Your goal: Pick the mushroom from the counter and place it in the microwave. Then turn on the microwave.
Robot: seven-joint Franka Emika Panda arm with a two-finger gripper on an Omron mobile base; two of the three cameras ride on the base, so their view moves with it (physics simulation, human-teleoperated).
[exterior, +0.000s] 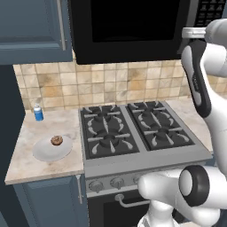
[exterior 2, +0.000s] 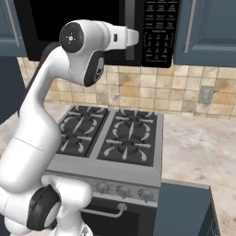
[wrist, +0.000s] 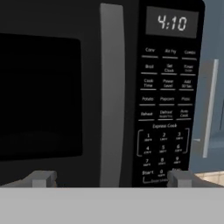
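The mushroom (exterior: 56, 140), a small brown lump, lies on a white plate (exterior: 44, 153) on the counter (exterior: 24, 166) left of the stove. The black microwave (exterior: 128, 26) hangs above the stove with its door shut. In the hand view my gripper (wrist: 111, 179) is open, its fingertips (wrist: 43, 178) spread wide with nothing between them. It faces the microwave's long grey handle (wrist: 111, 87) from a short way off, with the keypad (wrist: 168, 109) to the right. The hand (exterior 2: 131, 37) is raised high, far above the mushroom.
A black gas stove (exterior: 133, 128) fills the middle below the microwave. A small blue bottle (exterior: 38, 113) stands at the back of the left counter. Dark blue wall cabinets (exterior 2: 207, 27) flank the microwave. More counter (exterior 2: 198, 152) lies right of the stove.
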